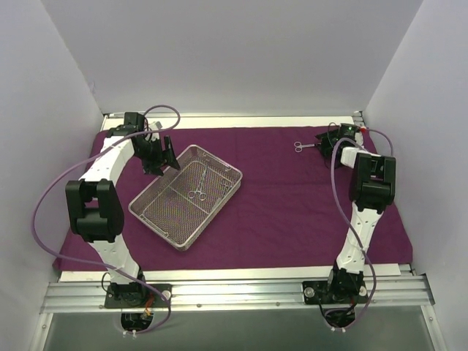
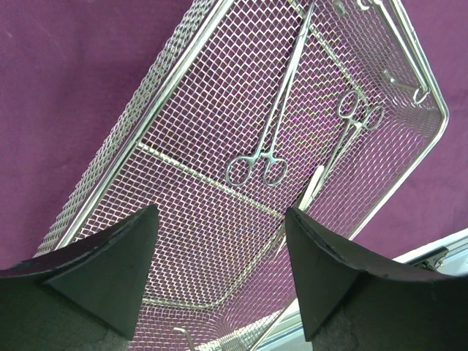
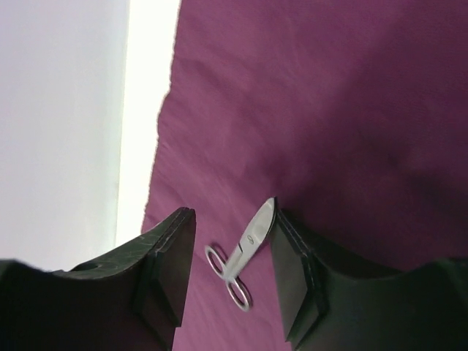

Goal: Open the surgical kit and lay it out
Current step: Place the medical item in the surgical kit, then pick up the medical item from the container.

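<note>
Your left tool [image 2: 221, 216] hung spread wide by the back-left corner of the wire-mesh tray [image 1: 212, 212], raised above it and pinching nothing. Inside the tray lay a long ring-handled clamp [image 2: 284, 82] and, just beside it, a shorter clamp [image 2: 340, 146]. The tray sat askew on the purple cloth [image 1: 292, 212], which covered most of the worktop [image 1: 234, 274]. Well to the right of the tray, near the cloth's back edge, your right tool [image 3: 232, 219] stood low with its fingers apart. A small pair of scissors [image 3: 245, 245] lay with its rings on the cloth and its blade end tilted up between them. Its blade tip was close against one finger, and I could not tell whether they touched.
</note>
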{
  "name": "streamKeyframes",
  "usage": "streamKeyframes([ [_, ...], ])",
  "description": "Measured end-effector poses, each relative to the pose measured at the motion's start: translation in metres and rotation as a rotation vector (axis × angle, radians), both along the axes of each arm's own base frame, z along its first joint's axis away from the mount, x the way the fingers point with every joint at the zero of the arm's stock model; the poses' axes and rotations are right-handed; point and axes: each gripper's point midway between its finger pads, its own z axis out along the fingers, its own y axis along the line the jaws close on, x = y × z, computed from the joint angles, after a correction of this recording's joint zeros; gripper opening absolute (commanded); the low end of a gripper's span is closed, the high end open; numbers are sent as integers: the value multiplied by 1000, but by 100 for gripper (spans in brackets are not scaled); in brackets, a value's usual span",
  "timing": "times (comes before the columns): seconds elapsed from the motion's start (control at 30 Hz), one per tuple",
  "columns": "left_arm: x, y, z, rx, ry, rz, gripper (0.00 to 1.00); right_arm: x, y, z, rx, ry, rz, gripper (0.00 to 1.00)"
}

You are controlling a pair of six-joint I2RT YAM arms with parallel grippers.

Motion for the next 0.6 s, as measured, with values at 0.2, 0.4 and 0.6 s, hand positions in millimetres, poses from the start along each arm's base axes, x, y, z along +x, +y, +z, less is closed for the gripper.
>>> streamKeyframes([
  [0.2,-3,-5,1,6,-4,-18,73,-39,2,4,-17,177,12,62],
  [0.4,-10,-30,-1,31,-6,-84,68,-75,-5,35,-73,289,41,69],
  [0.6,-19,-61,-7,43,7,-172,58,-81,-29,67,-165,281,79,66],
])
